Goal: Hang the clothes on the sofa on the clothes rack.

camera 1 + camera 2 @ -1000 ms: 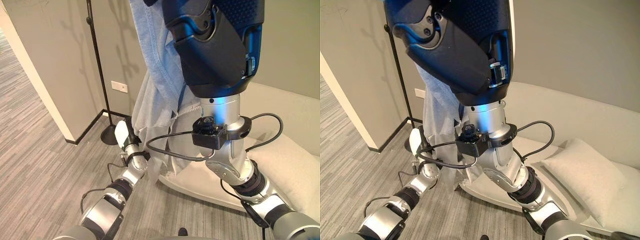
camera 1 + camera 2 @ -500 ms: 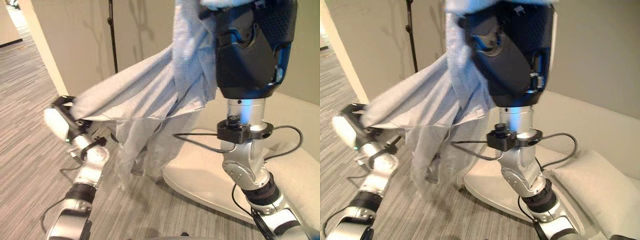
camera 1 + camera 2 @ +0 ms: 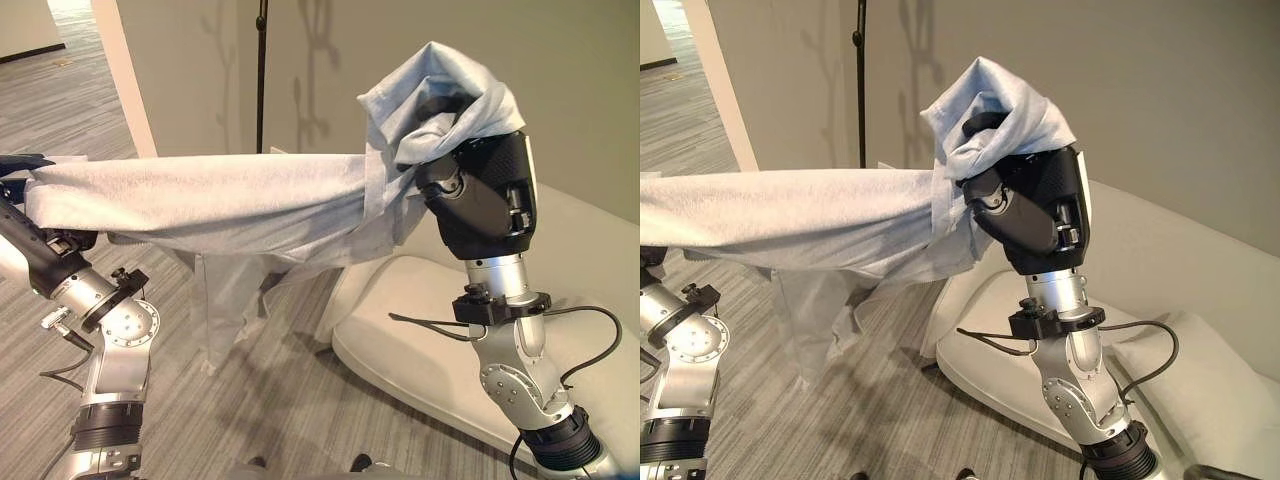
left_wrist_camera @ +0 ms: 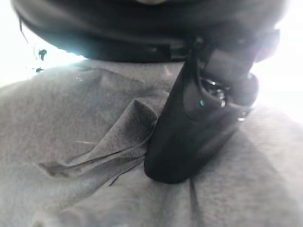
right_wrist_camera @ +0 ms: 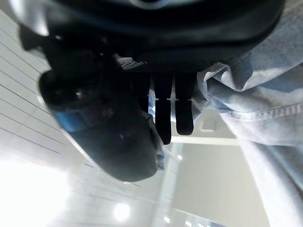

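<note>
The pale blue cloth garment (image 3: 250, 205) is off the cream-coloured sofa (image 3: 420, 350) and stretched in the air between the two hands, with a loose panel hanging down toward the grey striped carpet floor (image 3: 290, 400). The thin black pole of the clothes rack (image 3: 260, 75) stands against the beige wall behind the garment, apart from it.

To do this step well, I judge the robot should keep the cloth taut enough that the hanging panel does not drag or snag, carry the bunched collar end up and toward the pole, and let go only once cloth is over a hook. The hooks are above what the eye views show, so the height needed cannot be read here. The risk is that the long spread sleeve swings into the pole and tips it.

The right hand (image 3: 1015, 205) is raised above the sofa's edge, and the garment's bunched end drapes over its top; in the right wrist view its fingers (image 5: 163, 118) reach out fairly straight with denim-like cloth lying beside them, and it is closed on the cloth, gripping it. The left hand (image 4: 189, 137) is at the far left end, wrapped in fabric; its thumb presses into the cloth, creasing it, and the hand is closed, gripping the garment.
</note>
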